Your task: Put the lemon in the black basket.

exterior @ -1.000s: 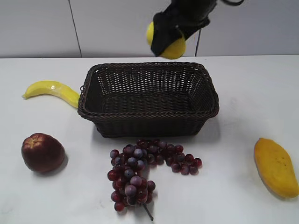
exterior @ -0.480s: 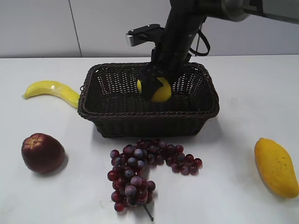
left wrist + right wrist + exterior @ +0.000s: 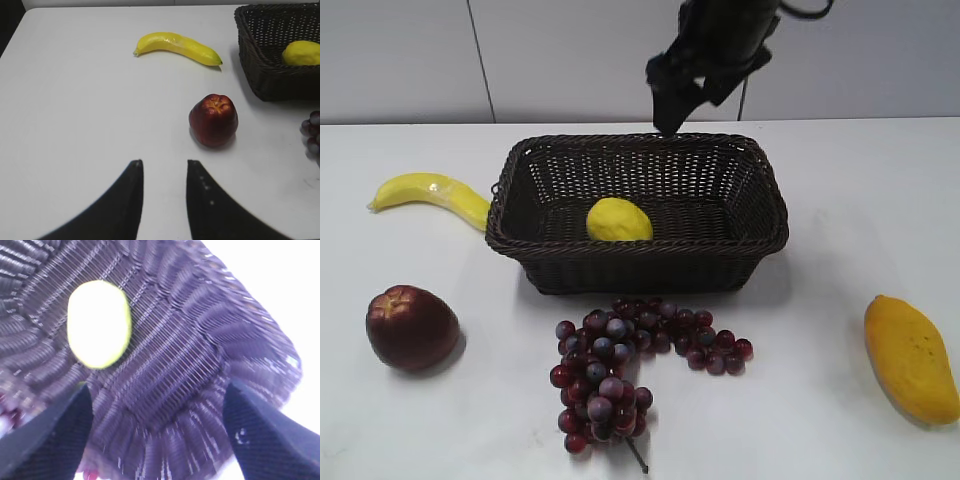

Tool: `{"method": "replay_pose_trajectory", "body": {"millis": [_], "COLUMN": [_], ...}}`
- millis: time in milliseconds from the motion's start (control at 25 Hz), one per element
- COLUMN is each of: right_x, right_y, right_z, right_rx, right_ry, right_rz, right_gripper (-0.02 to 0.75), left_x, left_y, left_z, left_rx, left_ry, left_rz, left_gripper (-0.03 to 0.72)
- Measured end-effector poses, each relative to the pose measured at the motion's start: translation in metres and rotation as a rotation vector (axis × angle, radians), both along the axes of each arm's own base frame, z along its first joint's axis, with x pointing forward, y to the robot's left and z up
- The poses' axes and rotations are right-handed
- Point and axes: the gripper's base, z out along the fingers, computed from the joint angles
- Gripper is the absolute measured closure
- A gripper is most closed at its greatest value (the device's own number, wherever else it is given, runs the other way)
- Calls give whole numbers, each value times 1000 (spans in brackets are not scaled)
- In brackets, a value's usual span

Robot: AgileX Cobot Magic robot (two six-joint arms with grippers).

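The lemon (image 3: 618, 220) lies on the floor of the black basket (image 3: 760, 232), left of its middle. It also shows in the left wrist view (image 3: 301, 52) and in the right wrist view (image 3: 99, 323). My right gripper (image 3: 678, 100) is open and empty, raised above the basket's back rim; its wide-spread jaws (image 3: 157, 405) frame the basket floor (image 3: 200, 340). My left gripper (image 3: 164, 172) is open and empty, high over bare table, well left of the basket (image 3: 260, 80).
A banana (image 3: 432, 194) lies left of the basket. A red apple (image 3: 410, 326) sits front left. A grape bunch (image 3: 625, 365) lies before the basket. A mango (image 3: 910, 357) lies front right.
My right gripper lowered the lemon into the basket, let it go, and rose back above the rear rim. The lemon now rests on the basket floor.
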Motion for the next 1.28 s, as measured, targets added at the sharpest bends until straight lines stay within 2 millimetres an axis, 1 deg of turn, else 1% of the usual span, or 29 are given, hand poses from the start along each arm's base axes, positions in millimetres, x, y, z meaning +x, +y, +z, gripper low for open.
{"method": "replay_pose_trajectory", "body": {"millis": [160, 200, 280, 400, 440, 520, 600, 680, 840, 960, 1000, 1120, 1160, 1280], "right_x": [-30, -38, -60, -94, -106, -130, -154, -179, -228, -264, -274, -304, -310, -329], "right_y": [-23, -28, -41, -60, -67, -81, -94, -108, -136, -156, -161, -178, -182, -192], "right_z": [68, 82, 110, 135, 139, 141, 135, 120, 79, 47, 35, 12, 4, -10], "right_rx": [54, 73, 116, 162, 171, 176, 172, 153, 111, 94, 87, 105, 111, 153], "right_ry": [-111, -135, -184, -217, -219, -216, -197, -163, -87, -61, -52, -77, -84, -141], "right_rz": [-71, -97, -131, -165, -176, -187, -199, -209, -229, -232, -233, -233, -234, -233], "right_gripper": [99, 101, 106, 110, 114, 120, 123, 129, 138, 139, 139, 141, 141, 141], "left_x": [0, 0, 0, 0, 0, 0, 0, 0, 0, 0, 0, 0, 0, 0], "left_y": [0, 0, 0, 0, 0, 0, 0, 0, 0, 0, 0, 0, 0, 0], "left_z": [0, 0, 0, 0, 0, 0, 0, 0, 0, 0, 0, 0, 0, 0], "left_rx": [0, 0, 0, 0, 0, 0, 0, 0, 0, 0, 0, 0, 0, 0], "left_ry": [0, 0, 0, 0, 0, 0, 0, 0, 0, 0, 0, 0, 0, 0], "left_rz": [0, 0, 0, 0, 0, 0, 0, 0, 0, 0, 0, 0, 0, 0], "left_gripper": [453, 453, 453, 453, 453, 453, 453, 453, 453, 453, 453, 453, 453, 453]}}
